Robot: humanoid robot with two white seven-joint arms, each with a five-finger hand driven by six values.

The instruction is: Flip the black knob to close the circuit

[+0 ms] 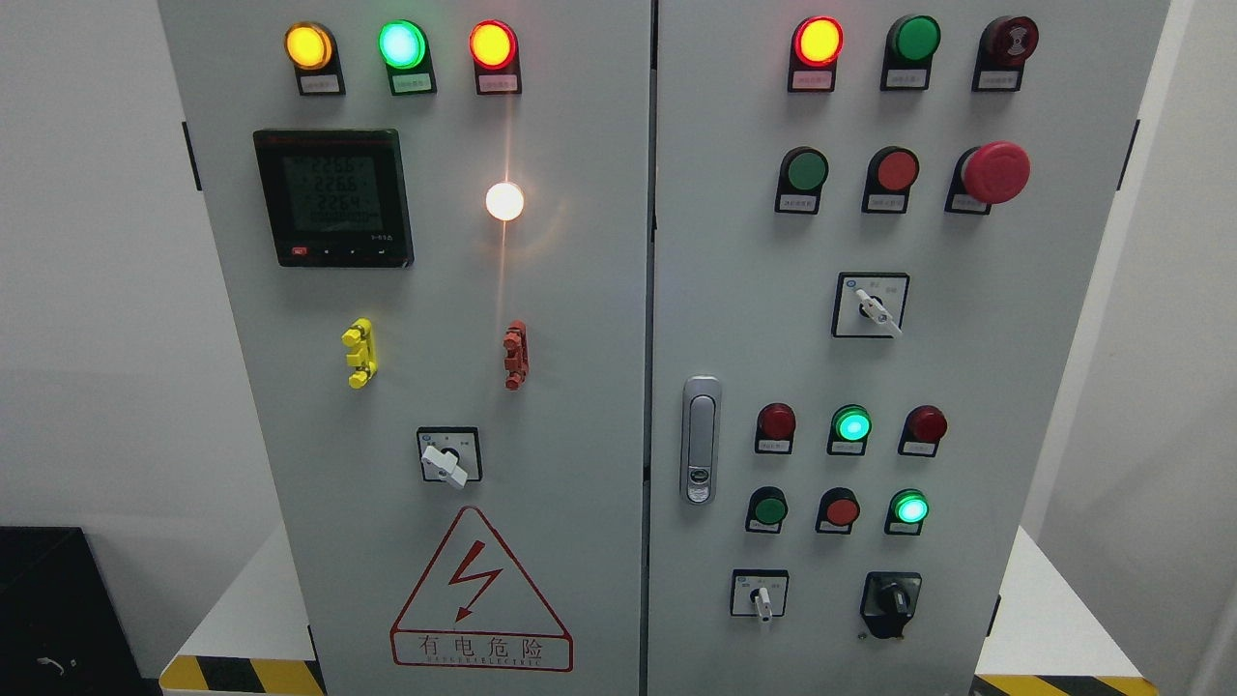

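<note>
The black knob (892, 602) sits at the lower right of the grey electrical cabinet's right door (1015, 406). Its handle stands about upright on a black round base. A white selector switch (762, 597) is to its left. Neither of my hands shows in the head view.
The right door carries rows of red and green buttons, a lit green lamp (909, 508), a red mushroom stop button (995, 172) and a door latch (701, 440). The left door has a meter display (333, 197), a white switch (446, 461) and a red warning triangle (480, 594).
</note>
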